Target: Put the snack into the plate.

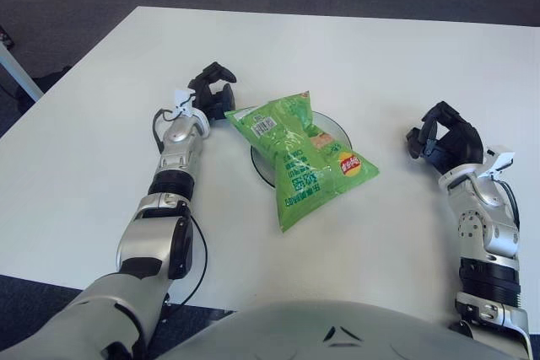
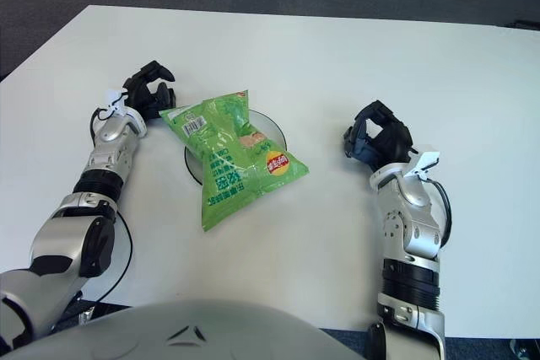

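A green snack bag [image 1: 302, 158] lies across a round clear plate [image 1: 338, 130] at the middle of the white table; its lower end hangs over the plate's near rim onto the table. My left hand [image 1: 212, 90] is just left of the bag's top left corner, fingers nearly closed and holding nothing; I cannot tell whether a fingertip touches the corner. My right hand [image 1: 444, 137] shows to the right of the plate, well apart from it, fingers relaxed and empty.
The white table [image 1: 354, 48] stretches wide behind and to both sides of the plate. Its far edge and left edge border dark carpet. A black cable [image 1: 199, 250] runs along my left forearm.
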`<state>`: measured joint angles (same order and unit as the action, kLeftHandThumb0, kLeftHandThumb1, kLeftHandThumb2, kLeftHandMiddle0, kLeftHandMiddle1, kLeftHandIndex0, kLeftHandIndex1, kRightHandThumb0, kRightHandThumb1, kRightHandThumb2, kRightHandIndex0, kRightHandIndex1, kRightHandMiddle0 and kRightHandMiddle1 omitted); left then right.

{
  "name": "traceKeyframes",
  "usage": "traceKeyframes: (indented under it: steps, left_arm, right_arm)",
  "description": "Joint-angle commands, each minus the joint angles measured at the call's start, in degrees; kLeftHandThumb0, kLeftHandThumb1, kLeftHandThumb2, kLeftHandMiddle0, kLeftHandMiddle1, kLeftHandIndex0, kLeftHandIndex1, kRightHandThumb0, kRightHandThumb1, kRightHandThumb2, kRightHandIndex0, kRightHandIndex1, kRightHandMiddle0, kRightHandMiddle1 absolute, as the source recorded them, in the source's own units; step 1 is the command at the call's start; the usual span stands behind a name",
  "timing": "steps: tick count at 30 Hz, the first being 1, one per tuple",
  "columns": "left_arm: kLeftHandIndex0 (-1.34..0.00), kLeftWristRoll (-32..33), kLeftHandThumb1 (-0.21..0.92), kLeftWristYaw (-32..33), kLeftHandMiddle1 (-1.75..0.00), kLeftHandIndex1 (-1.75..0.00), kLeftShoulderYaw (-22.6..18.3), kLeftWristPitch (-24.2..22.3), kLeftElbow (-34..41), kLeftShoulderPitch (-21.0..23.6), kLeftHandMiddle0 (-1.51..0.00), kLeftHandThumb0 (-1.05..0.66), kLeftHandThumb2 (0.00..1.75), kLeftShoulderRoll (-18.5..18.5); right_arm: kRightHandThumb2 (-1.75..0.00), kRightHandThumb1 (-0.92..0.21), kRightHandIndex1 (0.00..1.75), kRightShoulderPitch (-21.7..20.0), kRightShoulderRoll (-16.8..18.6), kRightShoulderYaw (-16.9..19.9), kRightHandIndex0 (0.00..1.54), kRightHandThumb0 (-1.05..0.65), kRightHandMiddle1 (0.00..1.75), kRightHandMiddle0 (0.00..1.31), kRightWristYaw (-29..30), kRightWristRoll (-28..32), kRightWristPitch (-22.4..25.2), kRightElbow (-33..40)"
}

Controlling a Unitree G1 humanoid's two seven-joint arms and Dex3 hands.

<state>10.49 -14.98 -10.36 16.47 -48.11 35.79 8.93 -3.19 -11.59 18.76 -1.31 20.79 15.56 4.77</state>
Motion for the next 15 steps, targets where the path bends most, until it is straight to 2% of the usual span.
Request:
traceKeyframes:
  steps: [1, 8, 12, 15]
  left_arm:
    - [-0.67, 0.5, 0.25, -0.52, -1.75, -1.75, -0.38, -2.36, -2.0, -1.68, -1.27, -0.51, 1.39, -0.59]
    - [-0.65, 0.62, 0.27, 0.58, -1.75, -1.75, -0.74, -3.26, -1.79, -2.13, -1.27, -0.5, 1.37, -1.12]
    - [-0.64, 0.66, 0.29, 0.55, -1.75, -1.75, -0.9, -3.78, -1.87, -2.38, -1.26, -0.49, 1.35, -1.46]
    - [-0.63, 0.63, 0.3, 0.49, -1.75, -1.75, -0.98, -3.79, -2.56, -2.03, -1.26, -0.49, 1.34, -1.61]
  right_arm:
    - [-1.32, -0.32, 1.75, 1.79, 3.11, 0.54, 1.34, -0.48, 1.75, 0.62, 2.01, -1.31, -1.75, -3.64]
    - [-1.31, -0.32, 1.75, 0.15, 3.35, 1.8, 1.36, -0.48, 1.75, 0.61, 2.63, -0.69, -4.12, -6.65]
    - [-1.34, -0.3, 1.75, -2.41, 4.88, 4.98, 1.37, -0.49, 1.75, 0.63, 1.05, 4.22, -5.84, -9.89]
    - [-1.37, -0.27, 1.75, -3.49, 4.74, 5.67, 1.37, -0.5, 1.75, 0.65, 0.31, 5.49, -6.34, -11.75]
